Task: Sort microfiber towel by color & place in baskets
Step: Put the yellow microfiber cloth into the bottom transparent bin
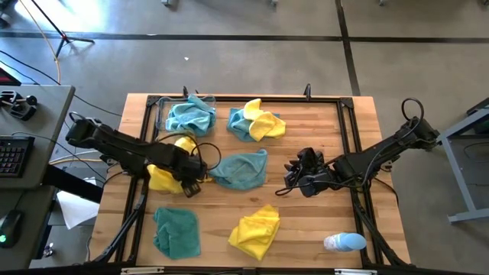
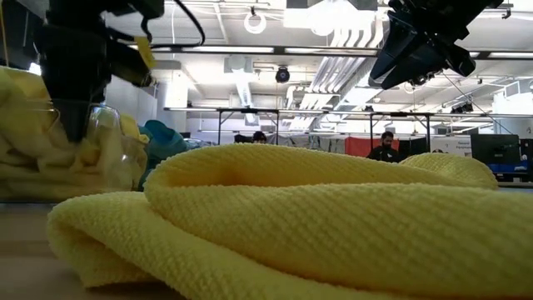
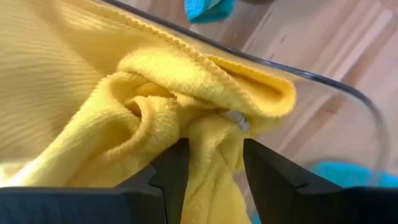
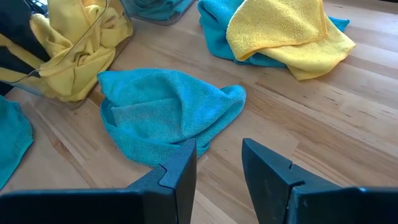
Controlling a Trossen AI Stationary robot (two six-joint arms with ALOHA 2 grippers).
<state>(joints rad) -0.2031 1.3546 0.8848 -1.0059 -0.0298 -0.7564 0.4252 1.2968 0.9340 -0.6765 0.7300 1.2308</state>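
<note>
A yellow towel (image 3: 186,118) is lying between the left gripper's (image 3: 211,163) spread jaws; the right gripper's (image 4: 217,163) jaws are hanging spread, empty.

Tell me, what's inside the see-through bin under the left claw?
Crumpled yellow towels fill the clear bin, with the left claw open around one. Anything beneath them is covered.

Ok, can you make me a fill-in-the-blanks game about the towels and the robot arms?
1. The left end effector is at the basket that holds ____ towels.
2. The middle towel, nearest the right end effector, is coloured ____.
3. The right end effector's jaws are ____, with nothing between them.
4. In the far pile, the yellow towel lies ____ the teal towel.

Missing words: yellow; teal; open; on top of
</note>
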